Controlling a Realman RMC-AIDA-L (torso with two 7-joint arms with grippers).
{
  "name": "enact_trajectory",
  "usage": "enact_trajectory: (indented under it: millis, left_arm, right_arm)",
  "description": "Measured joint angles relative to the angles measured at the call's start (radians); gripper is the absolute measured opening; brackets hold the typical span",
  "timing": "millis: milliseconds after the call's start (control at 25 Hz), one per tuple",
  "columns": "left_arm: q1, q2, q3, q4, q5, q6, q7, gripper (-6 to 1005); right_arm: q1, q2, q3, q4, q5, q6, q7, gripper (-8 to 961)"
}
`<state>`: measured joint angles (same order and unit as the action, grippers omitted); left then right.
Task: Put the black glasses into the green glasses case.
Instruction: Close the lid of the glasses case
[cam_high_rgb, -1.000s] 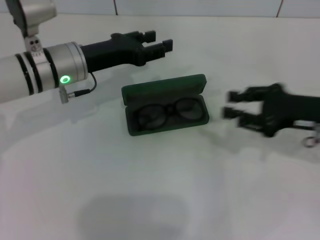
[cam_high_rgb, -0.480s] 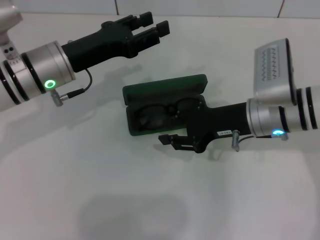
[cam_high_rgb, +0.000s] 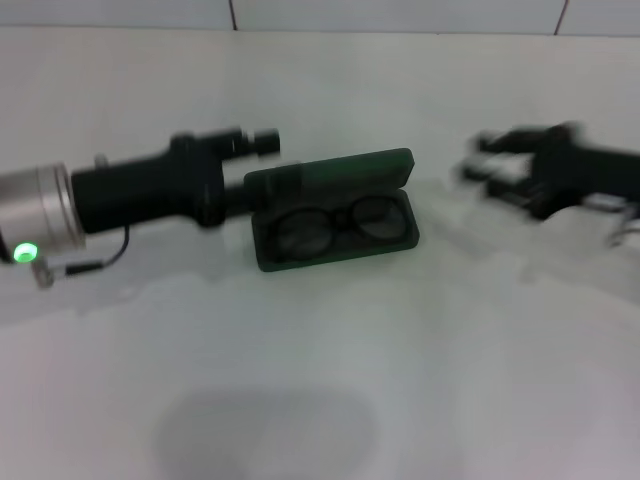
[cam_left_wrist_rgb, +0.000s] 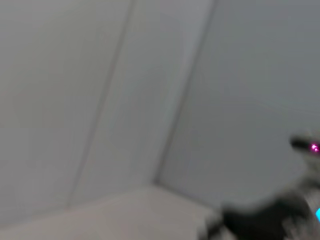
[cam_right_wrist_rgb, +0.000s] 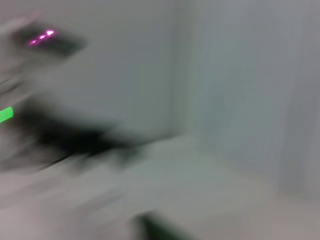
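Note:
The green glasses case (cam_high_rgb: 262, 248) lies open in the middle of the table, its lid (cam_high_rgb: 330, 172) standing up at the back. The black glasses (cam_high_rgb: 335, 224) lie folded inside the case on the dark lining. My left gripper (cam_high_rgb: 262, 143) is in the air by the case's left end, close to the lid's left corner, holding nothing. My right gripper (cam_high_rgb: 482, 160) is in the air to the right of the case, apart from it, blurred, with its fingers spread and empty. Both wrist views are blurred. The right wrist view shows my left gripper and a green edge (cam_right_wrist_rgb: 155, 227) at the bottom.
The white table (cam_high_rgb: 320, 380) stretches around the case with a tiled wall (cam_high_rgb: 400, 12) behind it. A dark blurred shape (cam_left_wrist_rgb: 270, 220) shows in the left wrist view against a wall.
My right arm has pulled back from the case's front to the right. My left arm has come up a little and forward to the case's left end and rolled at the wrist.

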<state>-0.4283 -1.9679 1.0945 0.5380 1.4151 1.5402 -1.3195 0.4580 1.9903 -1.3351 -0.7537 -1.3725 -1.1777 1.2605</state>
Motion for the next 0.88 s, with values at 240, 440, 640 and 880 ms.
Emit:
enact_trajectory:
  millis: [240,440,640,880]
  left_arm:
    - [-0.024,-0.021,-0.003,-0.009,0.183,-0.038,-0.04,623]
    - [-0.058,-0.048,-0.002,-0.012,0.315,-0.068,-0.08,622]
    - [-0.101,-0.081,-0.003,-0.011,0.43,-0.139,-0.161,622]
    - [-0.111,-0.086,-0.002,-0.01,0.446,-0.159,-0.174,622]
  right_arm:
    - [-0.098,0.03,0.27,0.026,0.14,-0.122,-0.165,376]
    - [-0.1,0.028,0.271,0.043,0.198,-0.146,-0.222,376]
    - [-0.093,0.029,0.267,0.056,0.199,-0.144,-0.233,377]
    - [-0.096,0.03,0.262,0.057,0.199,-0.145,-0.233,378]
